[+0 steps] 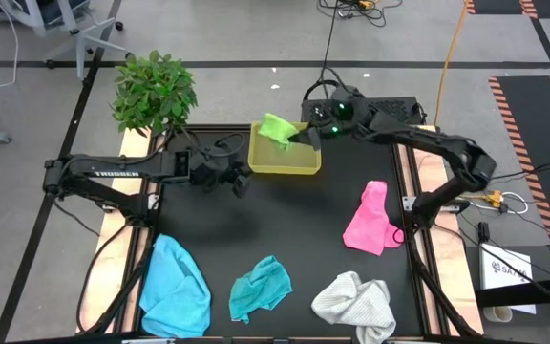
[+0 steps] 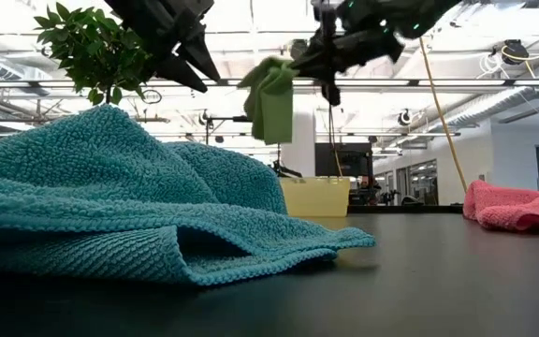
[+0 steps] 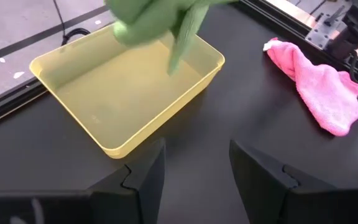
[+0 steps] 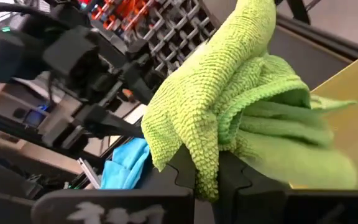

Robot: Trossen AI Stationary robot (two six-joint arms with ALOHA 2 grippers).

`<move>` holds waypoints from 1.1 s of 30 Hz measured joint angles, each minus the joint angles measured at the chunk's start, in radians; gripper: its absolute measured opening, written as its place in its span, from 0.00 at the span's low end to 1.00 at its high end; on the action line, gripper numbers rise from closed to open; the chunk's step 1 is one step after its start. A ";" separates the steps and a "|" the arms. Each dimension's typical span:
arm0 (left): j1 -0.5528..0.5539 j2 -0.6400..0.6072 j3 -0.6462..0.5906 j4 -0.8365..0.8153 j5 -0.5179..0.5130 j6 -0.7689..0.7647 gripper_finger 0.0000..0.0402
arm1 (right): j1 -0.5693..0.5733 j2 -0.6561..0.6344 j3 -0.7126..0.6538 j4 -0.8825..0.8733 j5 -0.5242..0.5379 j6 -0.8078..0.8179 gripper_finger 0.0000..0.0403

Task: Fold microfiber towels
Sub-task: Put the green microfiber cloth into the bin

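My right gripper (image 1: 302, 137) is shut on the lime green towel (image 1: 275, 129), which hangs bunched over the far part of the yellow-green tray (image 1: 285, 164). My left gripper (image 3: 197, 174) stands open and empty just left of the tray, above the table, pointing at it. The other towels lie crumpled on the table: pink (image 1: 370, 220) at the right, light blue (image 1: 175, 287), teal (image 1: 261, 287) and white (image 1: 356, 304) along the near edge. In the low view the teal towel (image 2: 138, 206) fills the foreground, and the green towel (image 2: 271, 94) hangs high behind it. My right gripper pinches a bunched fold of the lime green towel (image 4: 207, 146) between its two fingers, several layers together. The fingers come almost level from the table's far right. The towel is lifted clear and droops over and below the fingertips, above the tray.
A potted plant (image 1: 153, 91) stands at the table's far left corner. Bare black tabletop lies in the middle (image 1: 294, 220), between the tray and the towels near the front edge.
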 joint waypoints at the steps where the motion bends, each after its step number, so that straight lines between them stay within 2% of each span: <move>1: 0.000 0.000 0.000 0.000 -0.003 -0.002 0.45 | -0.011 0.031 0.018 0.002 -0.022 -0.003 0.02; 8: 0.000 0.000 0.000 0.000 -0.009 -0.017 0.45 | -0.049 0.254 0.183 0.006 -0.140 -0.053 0.02; 14: 0.000 0.000 0.000 -0.002 -0.026 -0.024 0.45 | -0.056 0.362 0.207 -0.065 -0.175 -0.113 0.02; 19: 0.000 0.000 0.000 -0.008 -0.029 -0.039 0.45 | -0.083 0.383 0.199 -0.306 -0.159 -0.249 0.02; 24: 0.000 0.000 0.000 -0.007 -0.044 -0.040 0.45 | -0.104 0.382 0.189 -0.469 -0.158 -0.335 0.02; 33: 0.000 0.000 0.000 -0.007 -0.045 -0.039 0.45 | -0.121 0.382 0.188 -0.718 -0.058 -0.481 0.02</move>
